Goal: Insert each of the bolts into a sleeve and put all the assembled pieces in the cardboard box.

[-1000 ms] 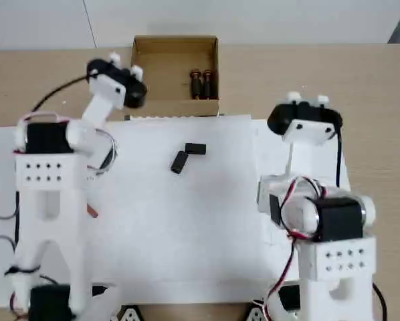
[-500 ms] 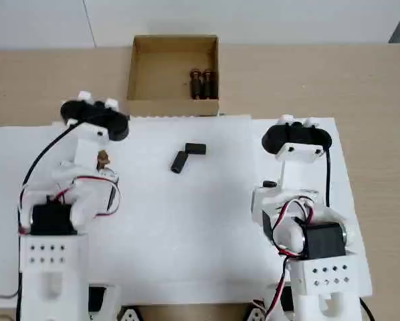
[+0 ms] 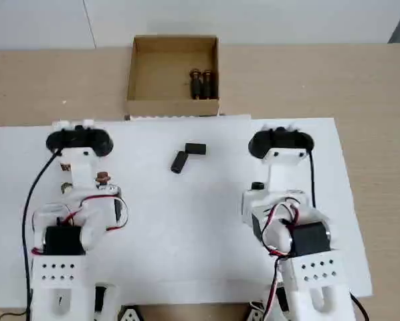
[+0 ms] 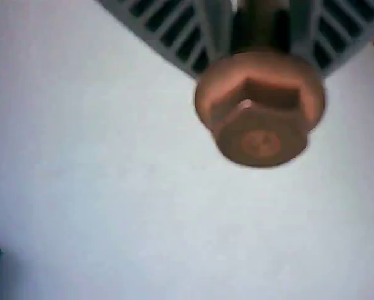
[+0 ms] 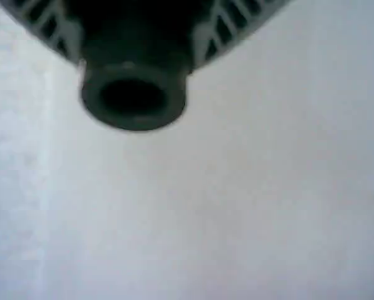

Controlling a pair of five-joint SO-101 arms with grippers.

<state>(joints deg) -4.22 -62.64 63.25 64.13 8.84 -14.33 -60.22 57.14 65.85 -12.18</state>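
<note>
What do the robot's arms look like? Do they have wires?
The left arm and the right arm are both blocky white plastic with black motors. Thin red, white and black wires loop at their joints, and a black cable runs along each arm. The big white blocks have rows of small round holes. The left gripper and the right gripper are grey with slanted ribs.

— Where does the high view sit?
— It is fixed above the table [image 3: 374, 73] and looks steeply down from the robot's side. The cardboard box [image 3: 141, 73] is at the far edge.
— And the wrist views?
— Each looks down from very close to the white sheet [image 3: 186, 221]. The left wrist view faces a bolt [image 4: 259, 109] head-on, and the right wrist view looks into a sleeve [image 5: 134, 100]. The high view takes in the same sheet and bolt from farther off.
</note>
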